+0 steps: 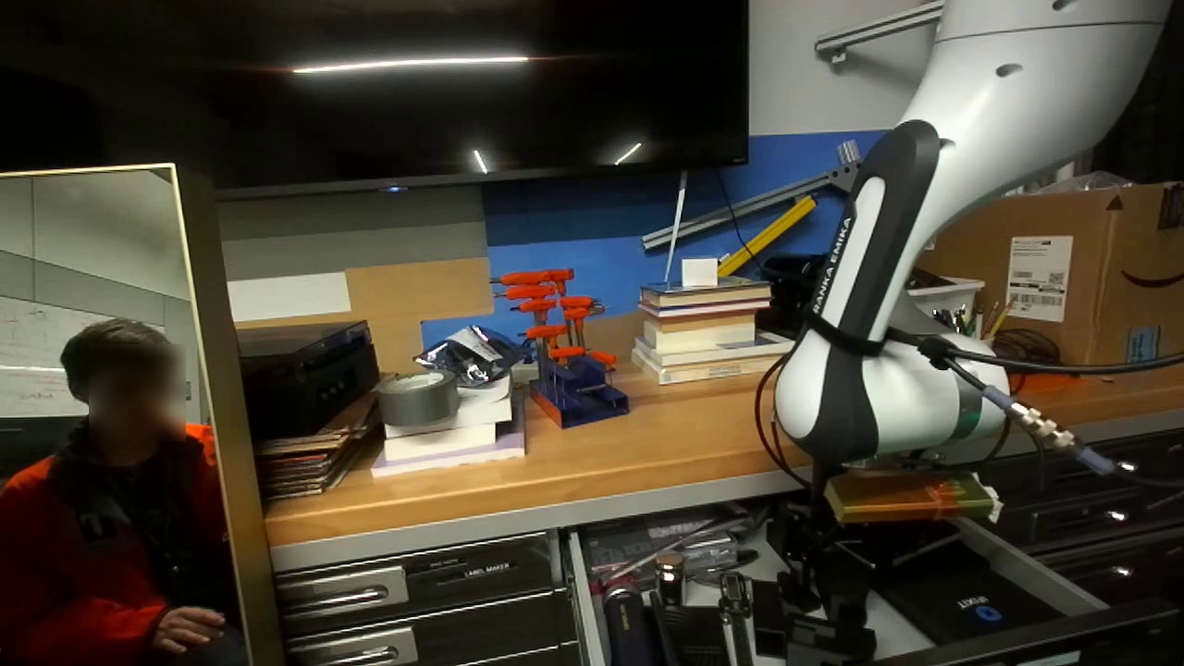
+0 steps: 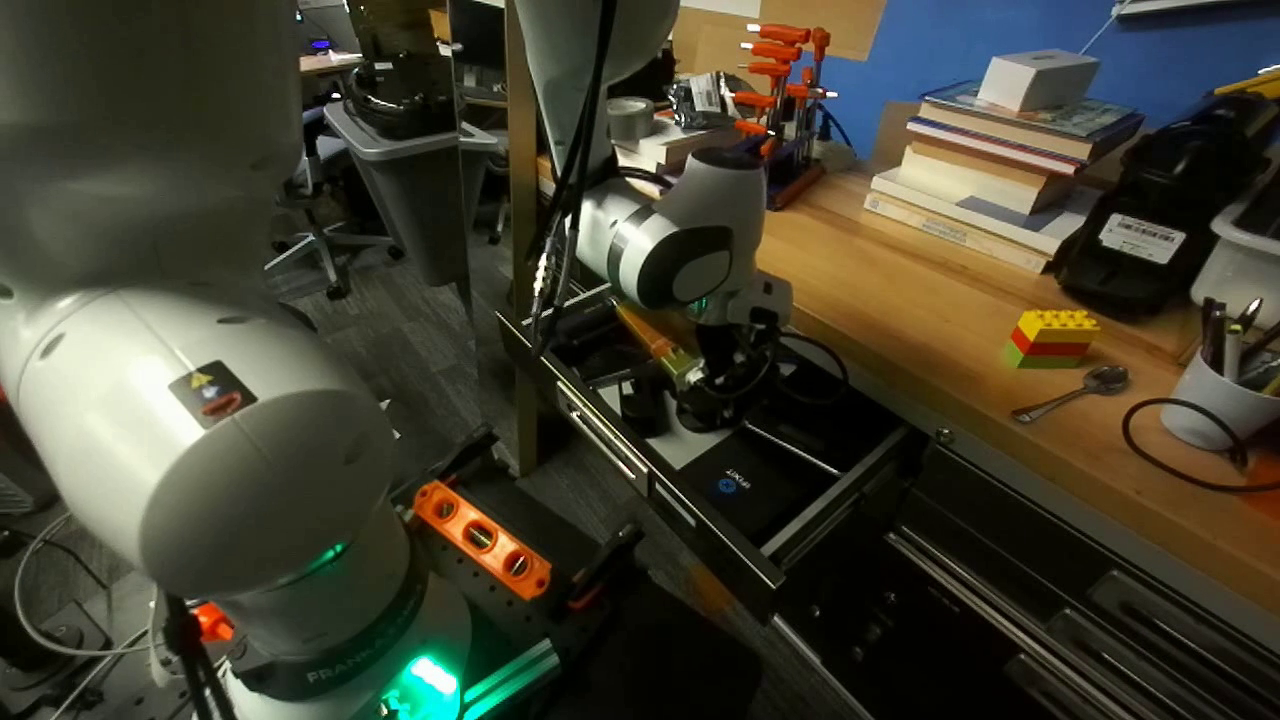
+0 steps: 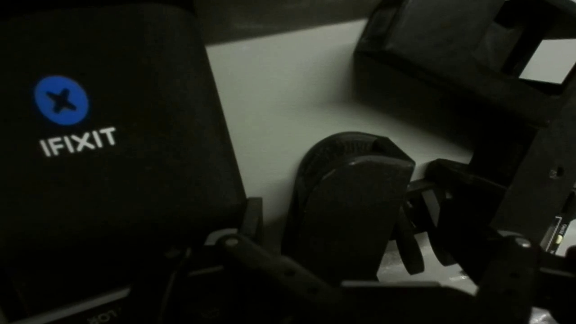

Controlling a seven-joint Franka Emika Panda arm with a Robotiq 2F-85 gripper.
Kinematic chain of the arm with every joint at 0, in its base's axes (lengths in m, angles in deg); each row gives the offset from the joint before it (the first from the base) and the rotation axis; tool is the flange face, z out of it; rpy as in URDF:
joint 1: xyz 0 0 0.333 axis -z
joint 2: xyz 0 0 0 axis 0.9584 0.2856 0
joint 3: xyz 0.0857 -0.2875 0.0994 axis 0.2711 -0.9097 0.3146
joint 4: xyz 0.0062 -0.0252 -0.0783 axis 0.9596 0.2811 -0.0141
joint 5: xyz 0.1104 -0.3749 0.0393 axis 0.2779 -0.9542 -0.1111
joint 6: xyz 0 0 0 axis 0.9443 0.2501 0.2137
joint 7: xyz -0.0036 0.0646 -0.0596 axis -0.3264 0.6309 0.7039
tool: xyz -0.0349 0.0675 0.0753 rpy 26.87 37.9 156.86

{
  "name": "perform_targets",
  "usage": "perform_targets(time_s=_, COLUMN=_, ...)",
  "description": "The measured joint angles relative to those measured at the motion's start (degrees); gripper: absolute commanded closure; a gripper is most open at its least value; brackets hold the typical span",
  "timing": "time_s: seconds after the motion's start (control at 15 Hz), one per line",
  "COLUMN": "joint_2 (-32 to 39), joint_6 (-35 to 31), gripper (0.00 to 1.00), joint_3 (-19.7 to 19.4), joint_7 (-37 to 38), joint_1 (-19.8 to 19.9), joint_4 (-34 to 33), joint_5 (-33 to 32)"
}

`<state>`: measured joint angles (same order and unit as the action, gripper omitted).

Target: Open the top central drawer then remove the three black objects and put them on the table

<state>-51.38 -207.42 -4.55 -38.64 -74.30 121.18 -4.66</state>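
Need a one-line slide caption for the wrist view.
Wrist view: open gripper framing a round-ended black object on the pale floor of the drawer, beside a black case marked IFIXIT.

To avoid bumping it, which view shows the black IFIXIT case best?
The wrist view: the case appears large, though cropped, its logo readable, one edge beside the gripper. Both exterior views show it smaller in the drawer, logo upside down.

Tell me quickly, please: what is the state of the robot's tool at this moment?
Tool: open, holding nothing; a rounded black object shows between its fingers, with a gap at one side.
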Motion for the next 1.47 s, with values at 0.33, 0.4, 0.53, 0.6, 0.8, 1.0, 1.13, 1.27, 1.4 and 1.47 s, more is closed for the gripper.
perform_targets(time_s=0.33, joint_2=0.64, joint_6=-0.64, gripper=0.51, joint_3=0.00, joint_7=0.30, joint_1=-0.17, joint_4=0.00, joint_5=-0.04)
perform_targets(time_s=0.4, joint_2=0.72, joint_6=-0.69, gripper=0.58, joint_3=0.00, joint_7=0.31, joint_1=-0.17, joint_4=0.00, joint_5=-0.03)
perform_targets(time_s=0.53, joint_2=0.83, joint_6=-0.75, gripper=0.74, joint_3=0.01, joint_7=0.32, joint_1=-0.17, joint_4=0.00, joint_5=-0.03)
perform_targets(time_s=0.6, joint_2=0.85, joint_6=-0.80, gripper=0.75, joint_3=0.01, joint_7=0.35, joint_1=-0.17, joint_4=-0.01, joint_5=-0.03)
perform_targets(time_s=0.8, joint_2=0.80, joint_6=-0.42, gripper=0.75, joint_3=0.01, joint_7=0.92, joint_1=-0.17, joint_4=-0.09, joint_5=-0.03)
perform_targets(time_s=1.0, joint_2=-0.19, joint_6=2.81, gripper=0.75, joint_3=0.01, joint_7=2.39, joint_1=-0.20, joint_4=-0.11, joint_5=-0.03)
perform_targets(time_s=1.13, joint_2=-2.10, joint_6=6.25, gripper=0.75, joint_3=0.01, joint_7=3.27, joint_1=-0.38, joint_4=-0.02, joint_5=-0.03)
perform_targets(time_s=1.27, joint_2=-5.42, joint_6=10.03, gripper=0.75, joint_3=0.02, joint_7=4.00, joint_1=-0.89, joint_4=0.23, joint_5=-0.33)
perform_targets(time_s=1.4, joint_2=-9.26, joint_6=13.31, gripper=0.75, joint_3=0.02, joint_7=5.85, joint_1=-1.68, joint_4=0.43, joint_5=-2.07)
perform_targets(time_s=1.47, joint_2=-11.35, joint_6=14.72, gripper=0.75, joint_3=0.03, joint_7=7.58, joint_1=-2.17, joint_4=0.51, joint_5=-3.77)
